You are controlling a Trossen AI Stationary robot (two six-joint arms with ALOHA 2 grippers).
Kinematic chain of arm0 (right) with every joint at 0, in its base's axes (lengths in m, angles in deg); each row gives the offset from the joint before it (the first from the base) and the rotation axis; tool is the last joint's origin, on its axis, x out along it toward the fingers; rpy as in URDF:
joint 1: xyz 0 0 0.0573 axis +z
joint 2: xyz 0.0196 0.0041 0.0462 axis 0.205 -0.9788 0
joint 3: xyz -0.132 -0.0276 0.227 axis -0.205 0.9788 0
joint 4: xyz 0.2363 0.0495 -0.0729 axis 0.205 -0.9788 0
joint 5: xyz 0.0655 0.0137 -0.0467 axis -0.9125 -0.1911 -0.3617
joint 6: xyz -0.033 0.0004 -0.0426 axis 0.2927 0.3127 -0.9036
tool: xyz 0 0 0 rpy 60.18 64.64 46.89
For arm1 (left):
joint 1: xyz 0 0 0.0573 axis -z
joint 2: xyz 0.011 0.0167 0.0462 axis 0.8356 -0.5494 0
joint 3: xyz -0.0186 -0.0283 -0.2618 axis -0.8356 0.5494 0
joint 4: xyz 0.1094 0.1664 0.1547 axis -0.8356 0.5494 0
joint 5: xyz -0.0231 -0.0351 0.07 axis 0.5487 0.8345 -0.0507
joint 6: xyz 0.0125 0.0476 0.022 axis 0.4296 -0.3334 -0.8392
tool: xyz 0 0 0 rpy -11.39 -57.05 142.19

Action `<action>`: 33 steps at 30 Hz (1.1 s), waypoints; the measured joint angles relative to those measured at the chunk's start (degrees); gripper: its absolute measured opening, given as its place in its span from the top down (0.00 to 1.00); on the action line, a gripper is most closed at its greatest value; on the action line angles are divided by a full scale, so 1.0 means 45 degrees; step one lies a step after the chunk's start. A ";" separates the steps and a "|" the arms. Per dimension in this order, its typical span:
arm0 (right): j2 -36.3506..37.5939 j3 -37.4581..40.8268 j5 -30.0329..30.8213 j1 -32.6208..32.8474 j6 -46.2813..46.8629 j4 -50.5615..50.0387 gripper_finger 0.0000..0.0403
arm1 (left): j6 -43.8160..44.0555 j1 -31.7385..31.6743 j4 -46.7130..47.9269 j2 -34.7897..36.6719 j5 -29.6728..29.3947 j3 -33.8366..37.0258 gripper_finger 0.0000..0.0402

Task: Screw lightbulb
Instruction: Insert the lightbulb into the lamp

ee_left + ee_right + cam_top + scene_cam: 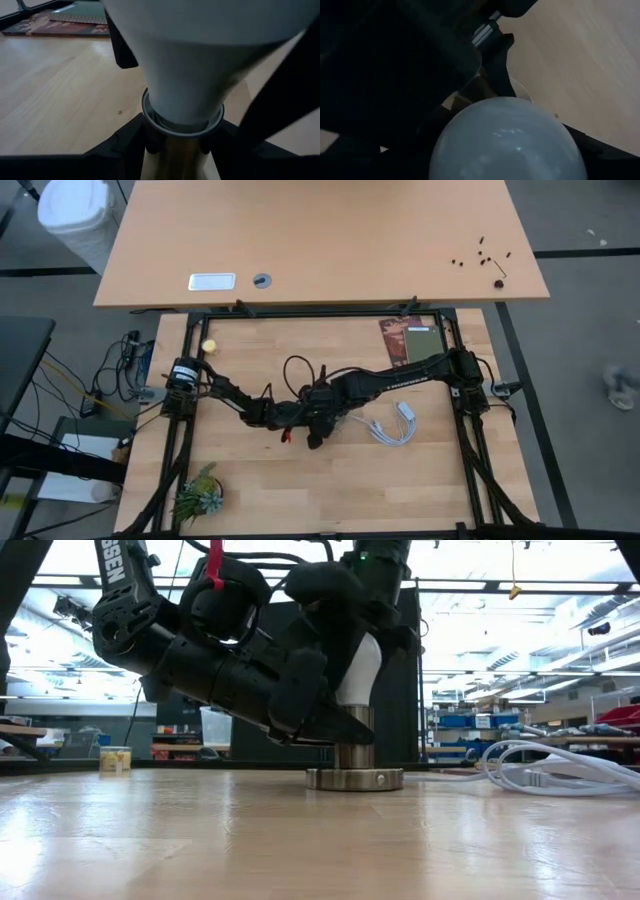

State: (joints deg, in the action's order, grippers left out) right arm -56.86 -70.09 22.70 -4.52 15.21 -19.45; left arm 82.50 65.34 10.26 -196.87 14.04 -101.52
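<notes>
Meeting low over lightbulb (362, 665), both arms

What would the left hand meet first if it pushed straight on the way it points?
The metal socket stem under the white lightbulb: the left hand already straddles it, its dark fingers on either side. Contact itself can't be judged.

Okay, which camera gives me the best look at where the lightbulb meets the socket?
The left wrist view: the lightbulb narrows into the socket close up, with the left gripper clamped on the socket. The low view shows both from the side, partly hidden. The right wrist view shows mostly the dome; the high view hides it under the arms.
</notes>
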 joint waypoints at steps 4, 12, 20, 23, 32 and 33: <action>0.0000 0.0000 -0.0067 -0.0005 -0.0783 0.0062 0.32 | 0.0006 0.0000 0.0002 0.0000 -0.0039 0.0005 0.52; 0.0049 -0.0188 -0.1277 -0.0254 -0.4194 -0.0016 0.21 | -0.0001 -0.0005 -0.0007 0.0000 -0.0101 0.0005 0.52; 0.0078 -0.0609 -0.1814 -0.0305 -0.9499 0.0057 0.04 | -0.0001 0.0000 -0.0035 0.0005 -0.0057 0.0002 0.52; 0.0087 -0.0617 -0.1800 -0.0301 -1.1051 0.0033 0.01 | -0.0013 -0.0010 0.0013 0.0005 -0.0033 0.0005 0.52; 0.0087 -0.0618 -0.0575 0.0026 -1.5895 -0.0201 0.02 | -0.0170 -0.0010 0.0113 0.0005 -0.0028 0.0003 0.52; 0.0087 -0.0617 -0.0391 0.0086 -1.6568 -0.0254 0.02 | -0.0200 -0.0007 0.0117 0.0005 -0.0023 0.0000 0.52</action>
State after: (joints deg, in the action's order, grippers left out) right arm -56.46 -72.86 20.94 -4.13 -59.34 -20.60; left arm 81.60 65.31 10.79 -196.85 13.94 -101.52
